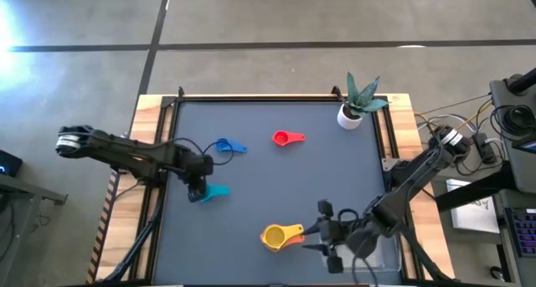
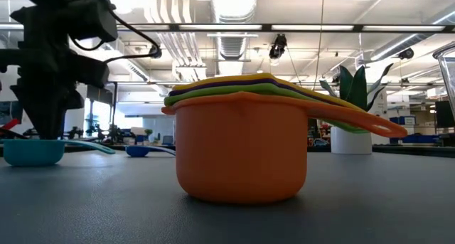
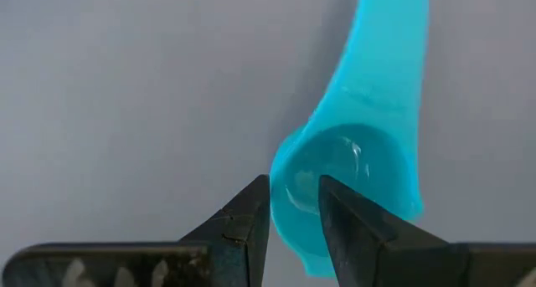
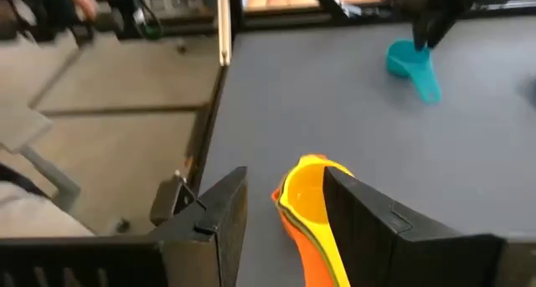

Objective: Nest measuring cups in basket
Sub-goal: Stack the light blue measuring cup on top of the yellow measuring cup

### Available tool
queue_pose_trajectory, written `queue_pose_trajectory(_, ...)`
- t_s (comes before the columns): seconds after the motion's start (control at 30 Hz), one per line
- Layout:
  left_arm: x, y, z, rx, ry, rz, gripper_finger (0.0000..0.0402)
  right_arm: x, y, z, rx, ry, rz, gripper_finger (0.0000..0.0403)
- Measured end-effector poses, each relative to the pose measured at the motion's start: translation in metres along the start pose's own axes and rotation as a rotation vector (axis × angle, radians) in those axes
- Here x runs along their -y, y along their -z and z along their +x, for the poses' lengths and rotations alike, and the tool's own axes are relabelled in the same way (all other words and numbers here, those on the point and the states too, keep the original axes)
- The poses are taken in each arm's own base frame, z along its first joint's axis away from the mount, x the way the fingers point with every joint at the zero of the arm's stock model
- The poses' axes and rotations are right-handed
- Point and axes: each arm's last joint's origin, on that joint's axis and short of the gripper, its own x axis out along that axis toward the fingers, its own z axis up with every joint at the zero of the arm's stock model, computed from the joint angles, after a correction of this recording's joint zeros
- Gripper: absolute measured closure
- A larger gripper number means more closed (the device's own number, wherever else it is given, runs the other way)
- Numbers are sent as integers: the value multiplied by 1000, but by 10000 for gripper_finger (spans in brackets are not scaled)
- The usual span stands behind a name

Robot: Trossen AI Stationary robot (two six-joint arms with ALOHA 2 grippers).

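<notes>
Grey tabletop (image 1: 268,178): orange-bottomed rainbow cup stack (image 2: 242,141).

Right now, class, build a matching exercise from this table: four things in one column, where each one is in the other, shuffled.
Things:
1. teal cup
2. red cup
3. blue cup
4. nested stack

Places:
A. near the plant pot
B. rim between the left gripper fingers
C. by the right gripper
D. just beyond the left arm

Pairs: 1-B, 2-A, 3-D, 4-C
</notes>
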Motion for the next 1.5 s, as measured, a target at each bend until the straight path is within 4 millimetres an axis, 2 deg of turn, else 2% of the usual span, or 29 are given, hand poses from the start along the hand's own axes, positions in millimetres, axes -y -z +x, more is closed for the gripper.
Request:
queue_pose_trajectory(0.3, -3, -3, 23, -89, -106, -42, 322, 27, 29, -19, 75, 5, 122, 270)
queue_pose_trajectory(0.43, 0, -10, 27, -104, -119, -44, 363, 33, 41, -20, 59, 23, 152, 275)
queue_pose_trajectory(0.5, 4, -18, 23, -74, -121, -41, 390, 34, 44, -19, 55, 37, 148, 276)
queue_pose_trajectory(0.7, 26, -51, -14, 88, -65, -30, 399, 37, 45, -19, 56, 75, 122, 274)
queue_pose_trajectory(0.9, 72, -83, -57, 209, 94, -39, 400, 48, 45, -30, 79, 238, 106, 281)
queue_pose_trajectory(1.0, 104, -97, -66, 237, 145, 0, 401, 55, 44, -39, 102, 341, 115, 285)
queue_pose_trajectory(1.3, 211, -131, -66, 397, 241, 204, 401, 67, 38, -60, 156, 402, 175, 287)
queue_pose_trajectory(1.4, 229, -137, -57, 358, 219, 236, 401, 68, 36, -63, 162, 398, 178, 287)
queue_pose_trajectory(1.5, 234, -144, -39, 317, 181, 235, 401, 68, 36, -62, 159, 399, 174, 290)
